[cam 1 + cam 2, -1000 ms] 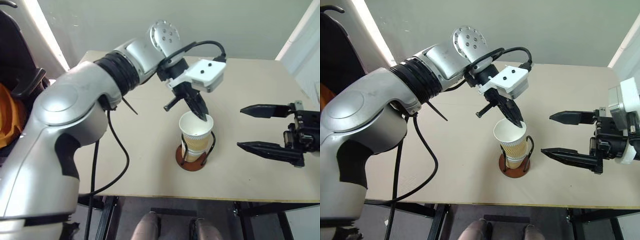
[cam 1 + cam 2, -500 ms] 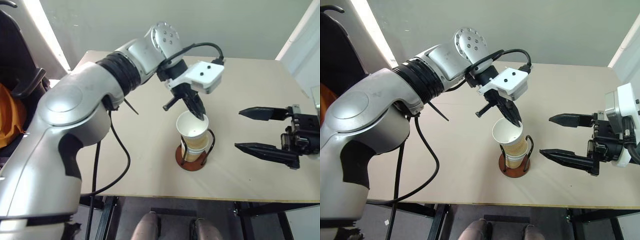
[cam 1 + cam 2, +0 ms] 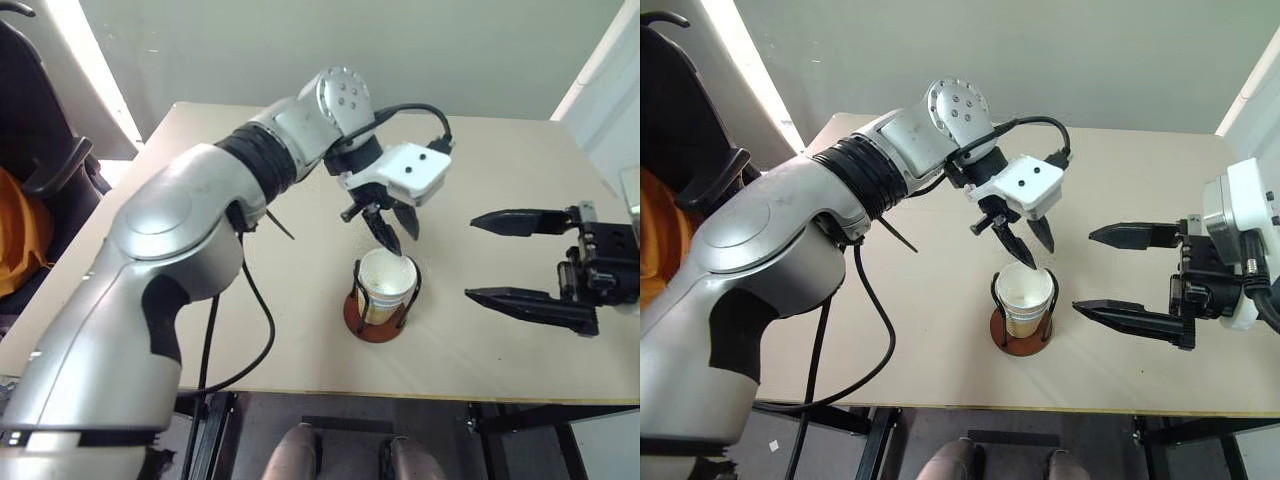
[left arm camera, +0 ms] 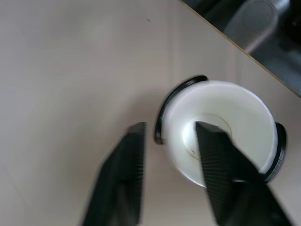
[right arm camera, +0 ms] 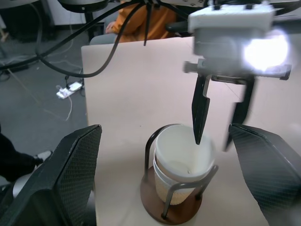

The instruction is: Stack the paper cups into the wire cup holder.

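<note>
The paper cups (image 3: pixel 384 288) sit nested as one stack, tan outside and white inside, upright in the wire cup holder (image 3: pixel 372 325), whose black loops rise from a reddish-brown disc near the table's front middle. My left gripper (image 3: pixel 402 243) hangs open just above the top cup's far rim. In the left wrist view one finger (image 4: pixel 221 169) is over the cup's white inside (image 4: pixel 235 117) and the other (image 4: pixel 124 174) is outside the rim, neither pressing it. My right gripper (image 3: pixel 472 257) stands open and level to the right of the holder, apart from it.
The beige table (image 3: pixel 233 336) carries the holder alone. Its front edge runs close below the holder. A black cable (image 3: pixel 235 350) droops from my left arm over the table's left part. A dark chair with orange cloth (image 3: pixel 20 230) stands off the left side.
My left gripper has opened and let go of the top cup's rim. That cup has sunk lower into the stack in the holder. The right gripper has kept still.
</note>
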